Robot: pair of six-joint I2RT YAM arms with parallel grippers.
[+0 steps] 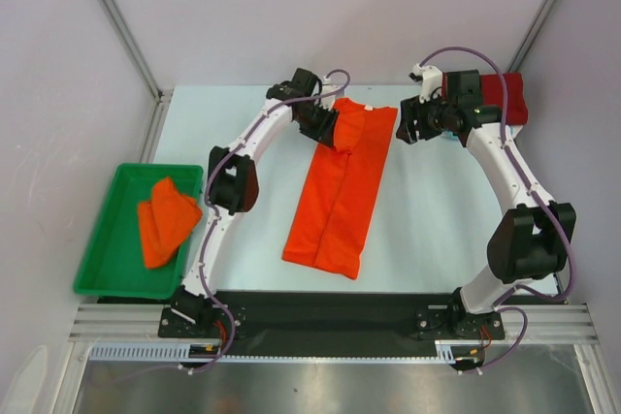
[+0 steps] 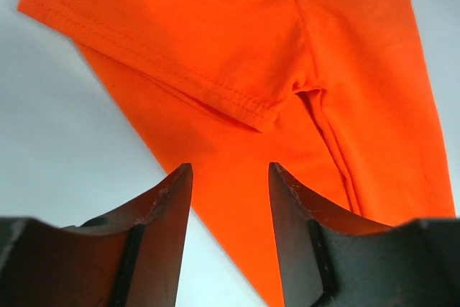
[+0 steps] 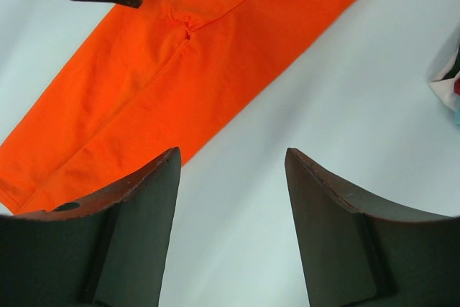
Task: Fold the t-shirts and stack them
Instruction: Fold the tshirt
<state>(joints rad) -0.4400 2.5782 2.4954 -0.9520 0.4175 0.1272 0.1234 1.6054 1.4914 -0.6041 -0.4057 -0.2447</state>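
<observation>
Just ahead of the left end effector (image 2: 230, 169), the orange t-shirt (image 1: 340, 191) lies on the counter (image 1: 427, 210), folded into a long strip with its sleeve (image 2: 180, 41) turned in across the body. The step in hand looks like the crosswise fold, bringing the top end down toward the hem. To do it well, the left end effector should pinch its corner through every layer, sleeve hem included, so the tucked sleeve does not slide out. The right one should take the matching corner on its own side at the same level. Both should then lift just clear, travel together and lay the edge square on the hem, since uneven grips would skew the fold. Well off to the left end effector's left, a folded orange t-shirt (image 1: 165, 220) sits in the green tray (image 1: 97, 239).

The left end effector's fingers are parted to a moderate gap over the sleeve and pinch nothing. Whether the tips touch the cloth I cannot tell. The right end effector (image 3: 231, 152) is spread wider and empty, over bare counter with the strip's edge just to its left. Behind it, to its right, sits a dark red t-shirt (image 1: 512, 96).
</observation>
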